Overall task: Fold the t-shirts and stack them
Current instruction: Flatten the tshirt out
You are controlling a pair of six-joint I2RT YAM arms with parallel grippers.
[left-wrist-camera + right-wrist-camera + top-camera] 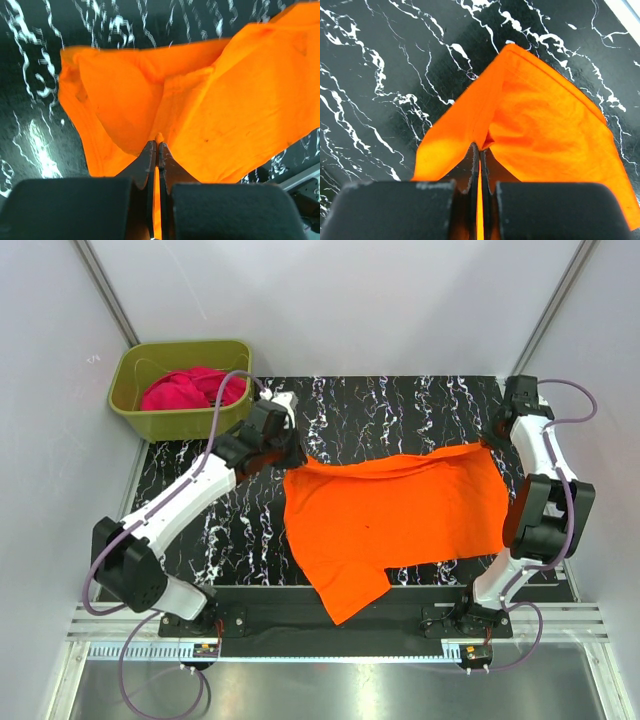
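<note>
The orange t-shirt is spread over the middle of the black marbled table, one sleeve hanging toward the near edge. My left gripper is shut on its far left corner; in the left wrist view the jaws pinch a fold of orange cloth. My right gripper is shut on the far right corner; in the right wrist view the jaws clamp the orange cloth, which is lifted off the table. The magenta-pink t-shirt lies crumpled in the tub.
An olive-green plastic tub stands at the far left corner, just behind my left arm. The black marbled table is walled by white panels on three sides. A metal rail runs along the near edge.
</note>
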